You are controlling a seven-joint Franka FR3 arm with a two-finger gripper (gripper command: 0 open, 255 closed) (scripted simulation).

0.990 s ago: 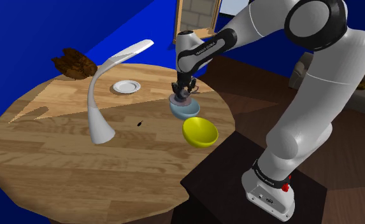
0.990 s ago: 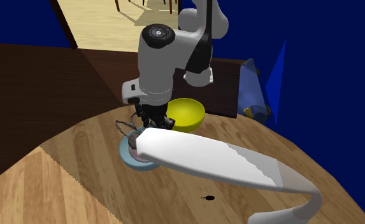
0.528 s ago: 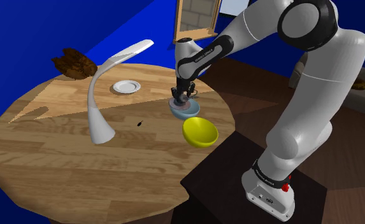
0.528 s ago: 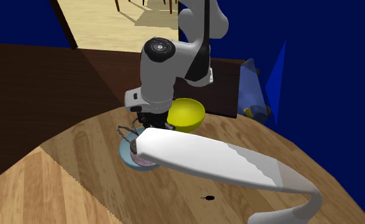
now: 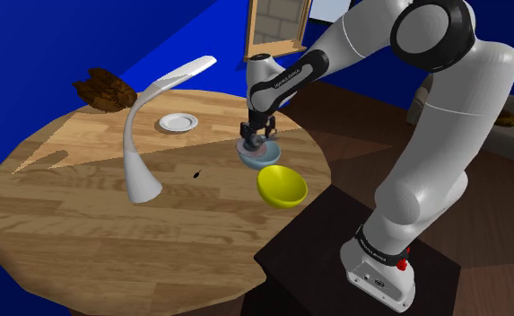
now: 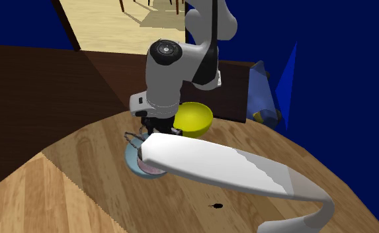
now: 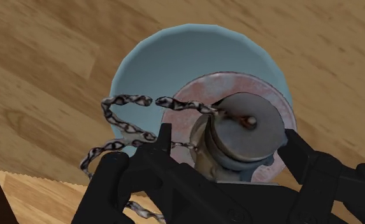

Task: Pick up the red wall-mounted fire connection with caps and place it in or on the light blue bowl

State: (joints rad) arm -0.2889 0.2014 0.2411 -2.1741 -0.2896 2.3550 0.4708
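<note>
Gripper [image 5: 256, 138] lower; wrist view: chained fitting [image 7: 241, 127]

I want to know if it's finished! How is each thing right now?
gripper: shut on the fire connection
fire connection: down in the light blue bowl, chains trailing over the rim
light blue bowl: upright
yellow bowl: upright, empty
lamp: standing
plate: flat, empty

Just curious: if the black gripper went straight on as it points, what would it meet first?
Likely the capped fire connection directly ahead of the gripper, with the light blue bowl behind it.
</note>
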